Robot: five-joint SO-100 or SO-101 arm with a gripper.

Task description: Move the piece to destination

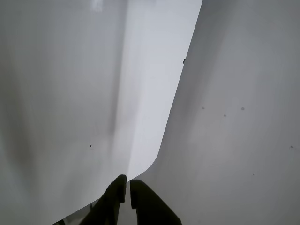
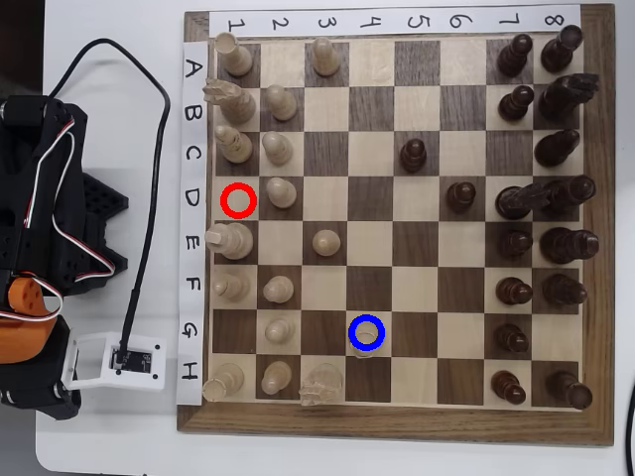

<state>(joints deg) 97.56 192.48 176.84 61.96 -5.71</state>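
In the overhead view the piece (image 2: 367, 339), pale cream with a rounded top, stands inside the blue ring on the light destination square (image 2: 350, 347), fourth column, row G. The red ring (image 2: 238, 199) marks a bare light square in row D. My arm (image 2: 35, 248) is folded up left of the board, well away from the piece. In the wrist view my gripper (image 1: 126, 182) shows as two dark fingers (image 1: 140, 197) at the bottom edge. They are nearly touching, with nothing between them. That view shows only white surfaces, no board.
The wooden chessboard (image 2: 392, 421) holds pale pieces in the left columns and dark brown pieces (image 2: 516, 149) at the right. A white camera mount with a black cable (image 2: 149, 198) is fixed to the arm, beside the board.
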